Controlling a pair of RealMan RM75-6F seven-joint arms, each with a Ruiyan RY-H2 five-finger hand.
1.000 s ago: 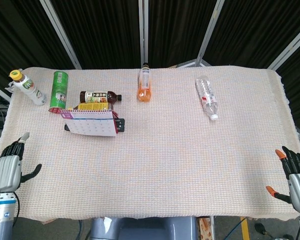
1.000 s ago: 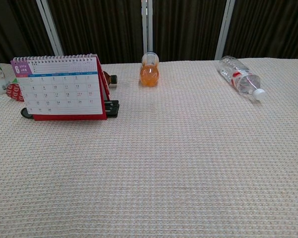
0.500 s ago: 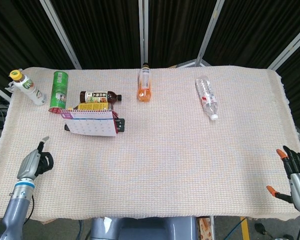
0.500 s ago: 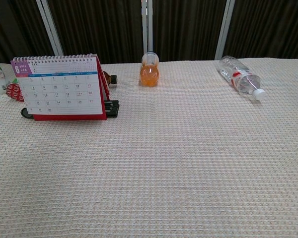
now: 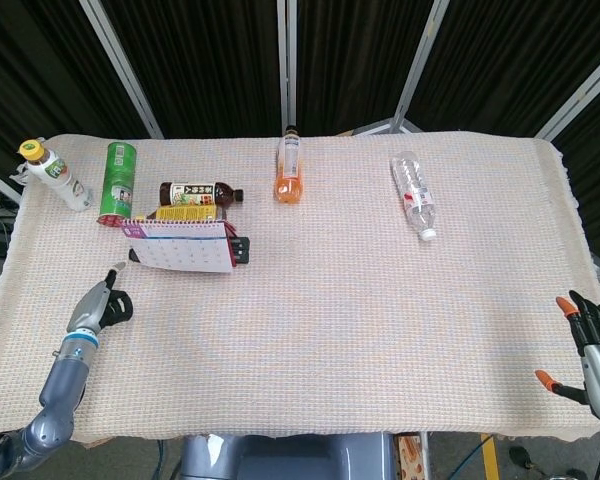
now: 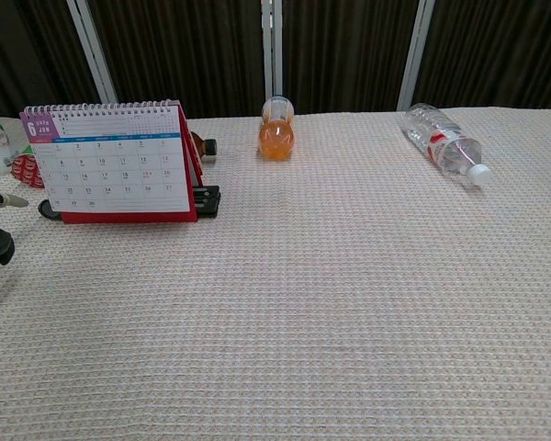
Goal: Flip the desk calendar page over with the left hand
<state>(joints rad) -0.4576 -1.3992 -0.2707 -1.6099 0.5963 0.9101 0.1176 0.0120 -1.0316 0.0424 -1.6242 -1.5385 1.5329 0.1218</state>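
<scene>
Calendar (image 5: 180, 246): stood upright at the left of the desk (image 5: 380, 320), white page with a "6" facing the near edge, red base under it; in the chest view it sat at the upper left.
Left hand (image 5: 98, 306): lower left of the head view, over the desk, near the calendar's lower-left corner but apart from it; one finger pointed toward the calendar, the other fingers curled in, holding nothing.
Right hand (image 5: 592, 346): lower right corner of the head view, over the desk's right edge, fingers (image 5: 570, 309) spread with orange tips, holding nothing.
Brown bottle (image 5: 200, 192): lay on its side just behind the calendar.
Green can (image 5: 117, 180): lay on its side at the upper left, beside the brown bottle.
White bottle (image 5: 52, 176): tilted at the far left, yellow cap up.
Orange bottle (image 5: 289, 168): lay at the top centre, cap toward the far edge.
Clear bottle (image 5: 414, 196): lay at the upper right, white cap toward the near side.
Black object (image 5: 240, 248): low on the desk, touching the calendar's right end; what it was could not be told.
</scene>
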